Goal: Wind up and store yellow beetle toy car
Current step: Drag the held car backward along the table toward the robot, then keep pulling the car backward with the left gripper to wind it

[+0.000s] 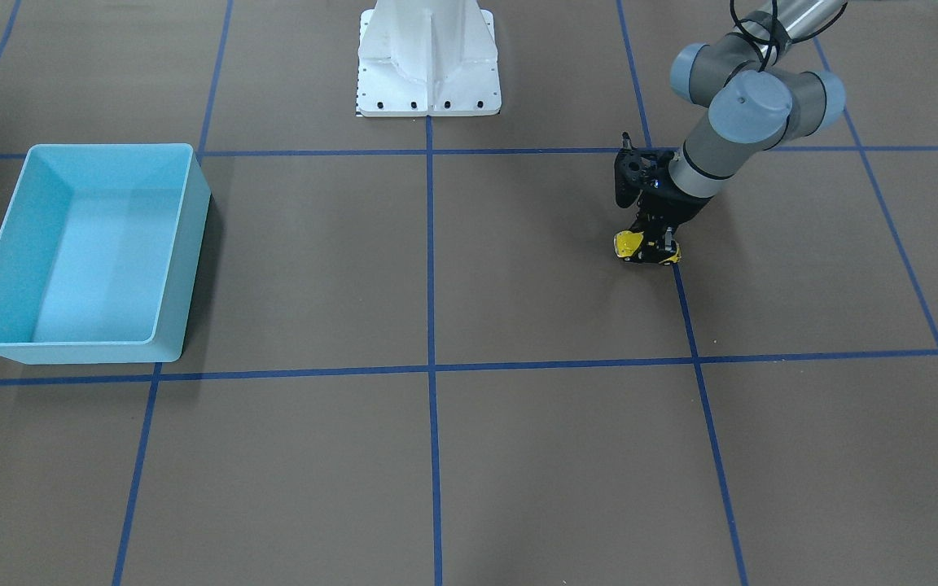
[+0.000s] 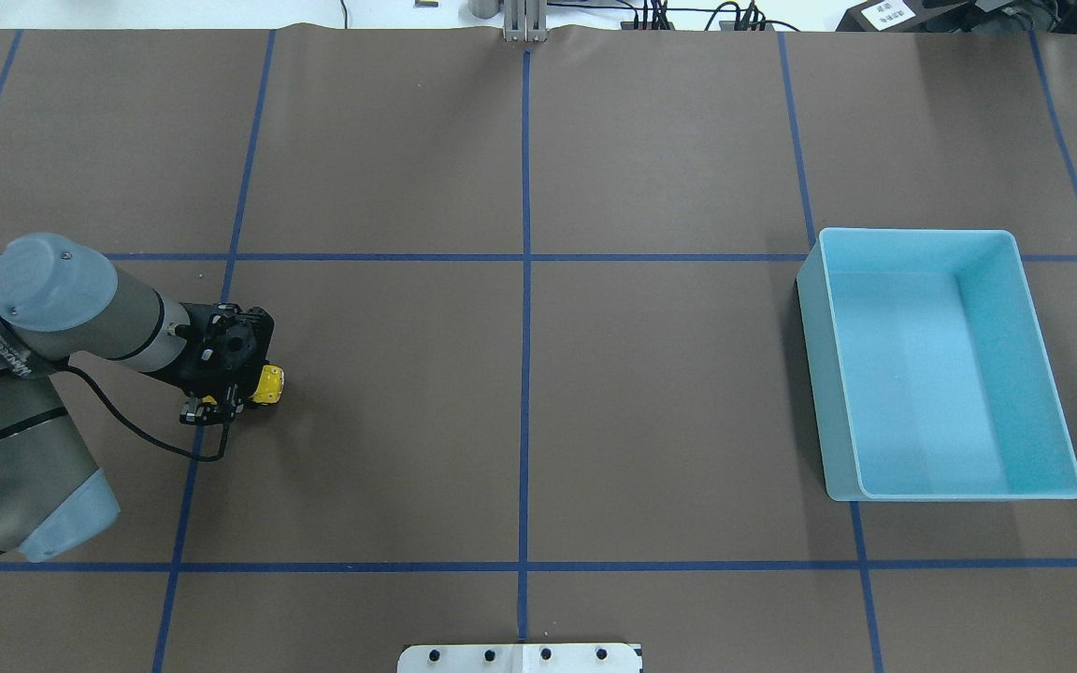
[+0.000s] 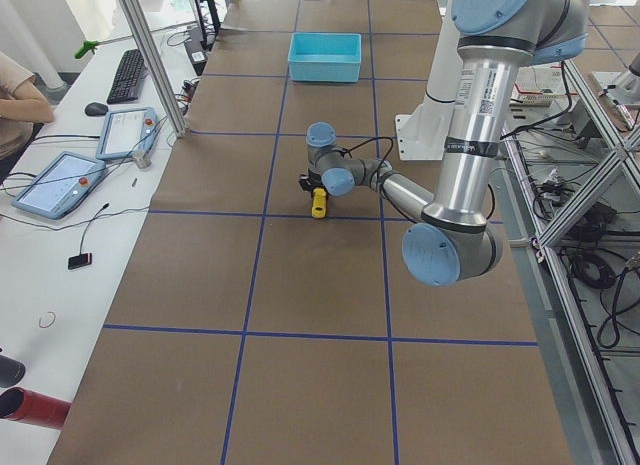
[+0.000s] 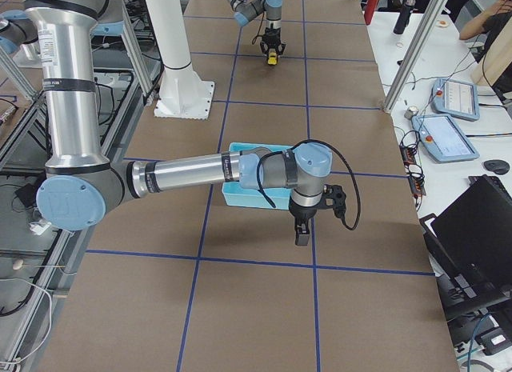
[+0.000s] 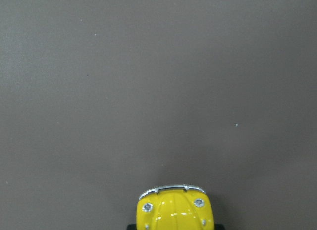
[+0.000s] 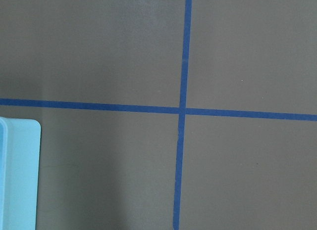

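The yellow beetle toy car (image 1: 628, 242) rests on the brown table on the robot's left side, also seen as the car (image 2: 269, 384) from overhead. My left gripper (image 1: 650, 247) comes down over its middle, fingers on both sides, shut on it. In the left wrist view the car's rounded yellow end (image 5: 175, 212) with a chrome bumper shows at the bottom edge. The blue bin (image 2: 814, 374) stands empty far off on the right side. My right gripper (image 4: 302, 233) hangs beside the bin; I cannot tell whether it is open or shut.
Blue tape lines (image 2: 525, 308) divide the brown table into squares. The white robot base (image 1: 428, 65) stands at the table's robot side. The bin's corner (image 6: 17, 175) shows in the right wrist view. Tablets and a person's arm (image 3: 25, 100) are at the side desk.
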